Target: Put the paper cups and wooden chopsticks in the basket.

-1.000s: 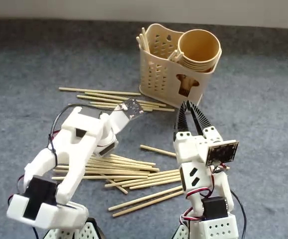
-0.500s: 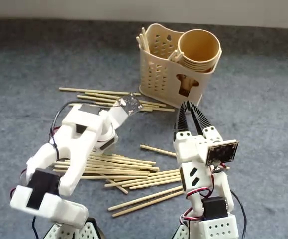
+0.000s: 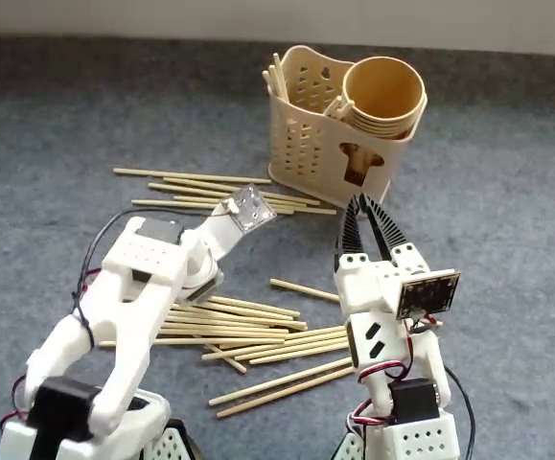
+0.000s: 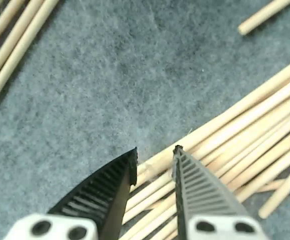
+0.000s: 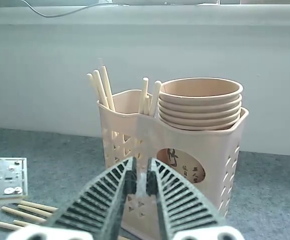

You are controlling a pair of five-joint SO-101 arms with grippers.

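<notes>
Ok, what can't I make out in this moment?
- High view: the left arm covers part of the loose chopsticks, so no count.
- Right wrist view: the basket wall hides the paper cups below their rims and the standing chopsticks' lower ends.
- Left wrist view: frame edges cut the loose chopsticks short.

Soft, even light, moderately bright. Chopsticks (image 4: 255, 125) just ahead of the left jaws throw thin, faint shadows on the grey desk (image 4: 109, 75). Pale wall (image 5: 44, 60) beyond the right jaws is brightest.

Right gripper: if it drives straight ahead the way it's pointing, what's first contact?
Likely the basket: the right gripper points at its near wall, with nothing visible between. How far off it is, I can't tell.
</notes>
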